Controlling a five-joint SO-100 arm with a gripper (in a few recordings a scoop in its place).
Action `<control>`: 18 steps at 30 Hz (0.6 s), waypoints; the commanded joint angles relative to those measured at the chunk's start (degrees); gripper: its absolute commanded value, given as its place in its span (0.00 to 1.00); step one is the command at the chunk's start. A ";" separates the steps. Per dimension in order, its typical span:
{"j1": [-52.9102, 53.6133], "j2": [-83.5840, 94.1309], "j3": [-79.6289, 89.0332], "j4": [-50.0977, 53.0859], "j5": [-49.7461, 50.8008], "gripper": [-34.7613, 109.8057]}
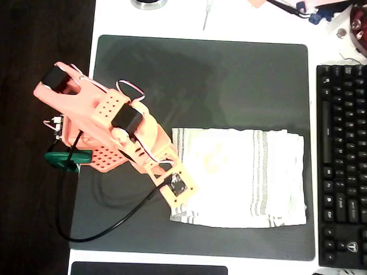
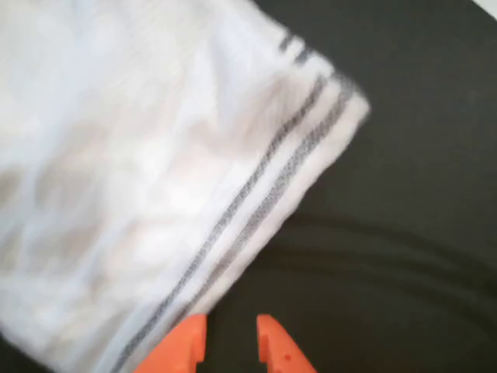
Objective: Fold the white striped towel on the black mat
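The white striped towel (image 1: pixel 246 177) lies on the lower right part of the black mat (image 1: pixel 200 74), in a rectangle that looks doubled over, with grey-green stripes near its left and right edges. The orange arm reaches in from the left, and its wrist end (image 1: pixel 176 190) hangs over the towel's lower left corner. In the wrist view my gripper (image 2: pixel 231 343) stands open by a narrow gap with nothing between the orange fingertips (image 2: pixel 186 346). They sit just off the towel's (image 2: pixel 155 171) striped edge, above bare mat (image 2: pixel 404 233).
A black keyboard (image 1: pixel 344 160) borders the mat on the right. The arm's black cable (image 1: pixel 103 229) loops over the mat's lower left. A green clamp (image 1: pixel 63 159) sits at the arm's base. Small tools lie on the white table (image 1: pixel 189 17) beyond the mat.
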 commanded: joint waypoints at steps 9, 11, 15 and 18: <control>6.68 -6.24 9.58 -15.12 -1.49 0.31; 7.21 -8.17 10.99 -18.28 -1.58 0.31; 4.92 -9.49 13.89 -23.82 0.70 0.32; 0.88 -10.81 14.06 -25.05 4.04 0.32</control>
